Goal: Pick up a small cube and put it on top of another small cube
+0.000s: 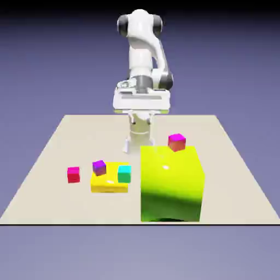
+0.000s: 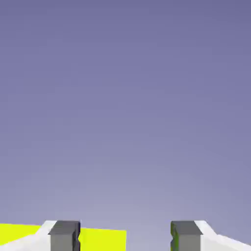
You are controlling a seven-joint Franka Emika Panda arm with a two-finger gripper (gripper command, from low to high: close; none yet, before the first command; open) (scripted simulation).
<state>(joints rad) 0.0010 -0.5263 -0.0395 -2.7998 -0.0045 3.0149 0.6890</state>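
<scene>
While the red cube (image 1: 74,175) sits nearly square-on on the table (image 1: 49,199), the purple one (image 1: 99,168) is turned askew at the yellow block (image 1: 110,187). The teal cube (image 1: 124,174) faces front; the gripper (image 2: 125,236) stands apart, nothing between its fingers. Beyond, the pink cube (image 1: 176,143), slightly turned, shows at the green block's (image 1: 170,183) far edge. No cube has a longer axis.

No readable text, label, brand, number or sign on anything in either view.
</scene>
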